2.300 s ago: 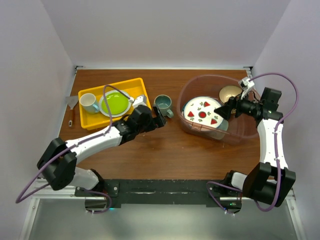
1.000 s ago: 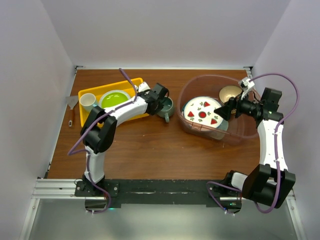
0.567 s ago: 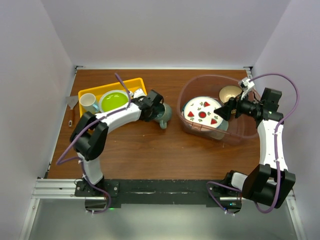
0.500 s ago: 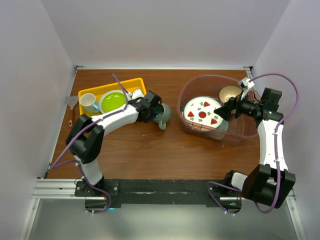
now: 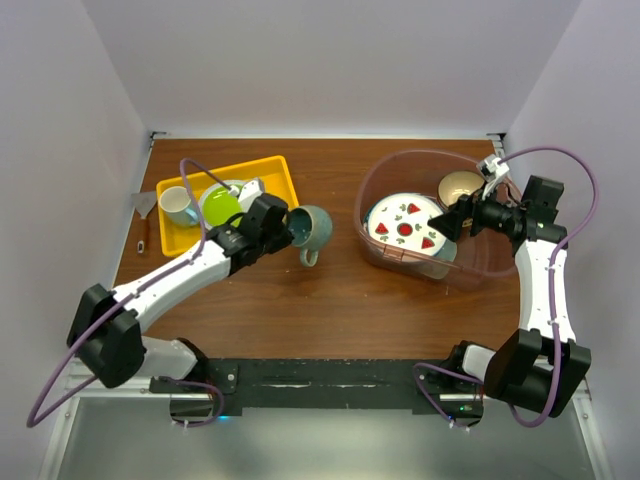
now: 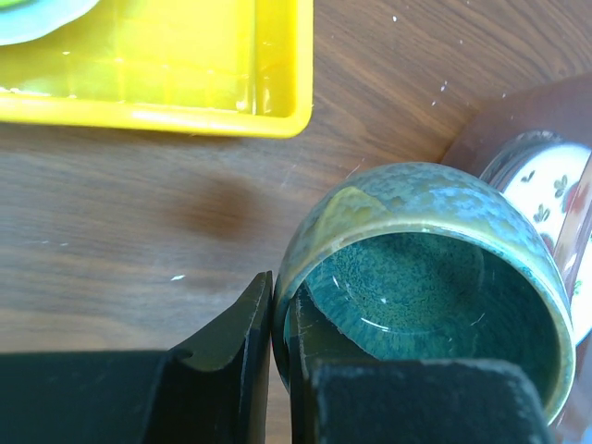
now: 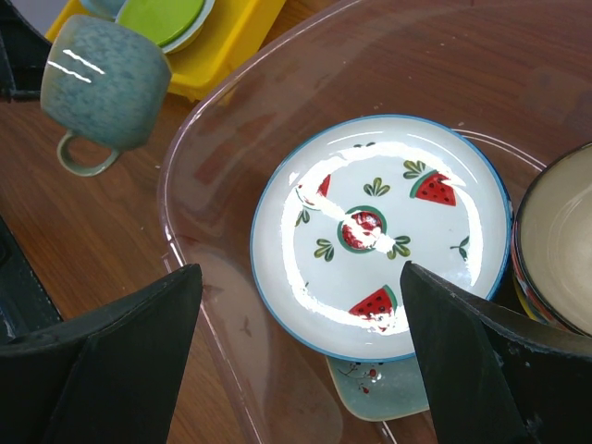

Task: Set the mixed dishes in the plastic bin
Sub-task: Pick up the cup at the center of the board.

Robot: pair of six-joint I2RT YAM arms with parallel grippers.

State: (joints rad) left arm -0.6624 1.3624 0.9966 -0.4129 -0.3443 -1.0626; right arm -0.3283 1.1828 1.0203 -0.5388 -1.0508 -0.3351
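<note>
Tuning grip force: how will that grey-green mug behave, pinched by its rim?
The mug is glazed and glossy, so probably slippery. The left pincer clamps only a thin bit of rim wall, so it may pivot. It is held tipped on its side and looks ceramic: a drop could chip it.

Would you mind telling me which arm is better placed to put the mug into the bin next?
Left. The left pincer is shut on the mug at its rim, beside the bin. The right pincer hangs open and empty over the plate inside it.
</note>
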